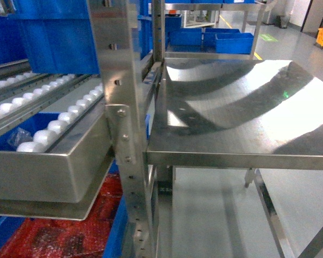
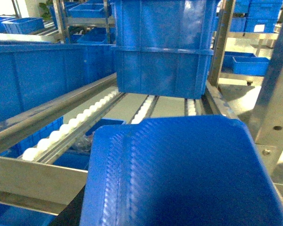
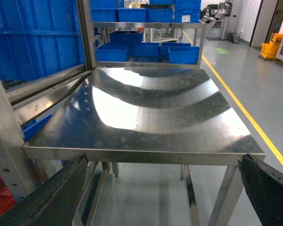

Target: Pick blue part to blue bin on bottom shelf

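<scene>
While aloft, blue part (image 2: 179, 174) lengthwise toward rack (image 2: 42, 113)

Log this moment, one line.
blue part fills left wrist view, grip unseen | blue bin on rollers ahead | right gripper open, facing steel table

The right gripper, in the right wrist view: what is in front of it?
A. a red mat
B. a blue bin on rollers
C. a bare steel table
C: the right gripper, fingers spread wide with nothing between them, faces the steel table, whose shiny top carries nothing.
</scene>
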Available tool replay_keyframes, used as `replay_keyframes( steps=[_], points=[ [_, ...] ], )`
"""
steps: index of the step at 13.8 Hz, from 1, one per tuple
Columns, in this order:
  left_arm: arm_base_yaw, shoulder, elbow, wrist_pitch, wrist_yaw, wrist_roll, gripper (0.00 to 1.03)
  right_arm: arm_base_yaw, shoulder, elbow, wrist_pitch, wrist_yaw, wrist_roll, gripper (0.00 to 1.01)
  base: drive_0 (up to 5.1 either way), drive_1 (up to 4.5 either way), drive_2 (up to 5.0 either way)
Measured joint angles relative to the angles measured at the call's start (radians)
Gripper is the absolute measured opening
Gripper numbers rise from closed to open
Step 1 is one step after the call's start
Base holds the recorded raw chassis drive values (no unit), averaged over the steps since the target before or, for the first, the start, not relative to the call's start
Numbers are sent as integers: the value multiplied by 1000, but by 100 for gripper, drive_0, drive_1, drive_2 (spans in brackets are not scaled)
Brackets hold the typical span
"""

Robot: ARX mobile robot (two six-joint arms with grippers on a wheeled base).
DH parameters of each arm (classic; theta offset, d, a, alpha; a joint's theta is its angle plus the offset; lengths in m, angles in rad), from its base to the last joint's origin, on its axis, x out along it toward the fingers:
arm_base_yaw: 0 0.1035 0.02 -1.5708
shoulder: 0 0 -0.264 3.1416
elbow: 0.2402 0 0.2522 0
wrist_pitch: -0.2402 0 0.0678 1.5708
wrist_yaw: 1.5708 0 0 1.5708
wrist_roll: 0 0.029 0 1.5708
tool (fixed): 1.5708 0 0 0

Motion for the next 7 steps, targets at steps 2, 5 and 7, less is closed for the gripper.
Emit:
replay_keyframes(
  steps=[2,5,7],
  points=[
    [0,0,0,0,-1,0,44,0,0,0,1,0,0,98,-496,240,240],
    [0,1,0,-2,0,0,44,0,0,0,-1,0,0,98,-486,145,321],
    [0,0,0,0,0,0,44,0,0,0,0,0,0,98,-448,102,402]
  ],
)
